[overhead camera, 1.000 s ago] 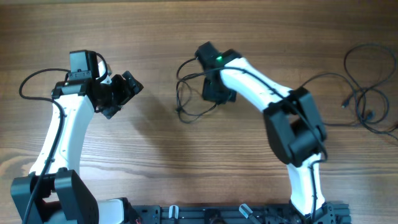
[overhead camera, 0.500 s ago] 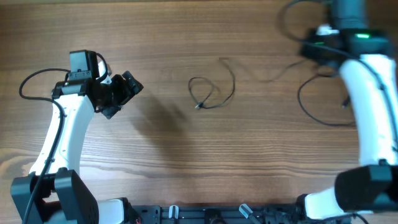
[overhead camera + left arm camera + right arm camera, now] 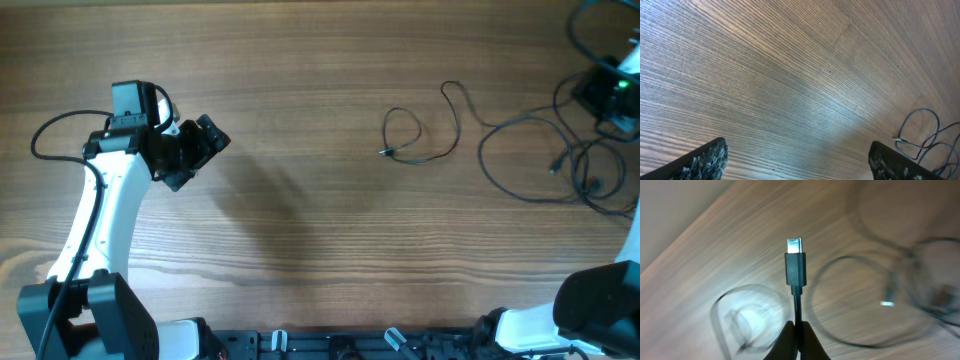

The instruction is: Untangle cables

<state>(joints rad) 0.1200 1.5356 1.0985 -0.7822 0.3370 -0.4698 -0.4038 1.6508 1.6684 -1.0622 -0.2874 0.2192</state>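
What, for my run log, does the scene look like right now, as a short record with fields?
table: wooden
left jaws: open, empty, over bare wood, away from the cables
right jaws: shut on the held cable just below its plug
mid-table strand: looped, one plug end resting on the wood
other cables: overlapping loops near the table's right edge

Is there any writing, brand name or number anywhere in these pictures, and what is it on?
None: no word, number or brand mark can be read.
The cable pinched in the right gripper has a plain black plug.
The left arm and the table bear no lettering.
Only a green light glows.
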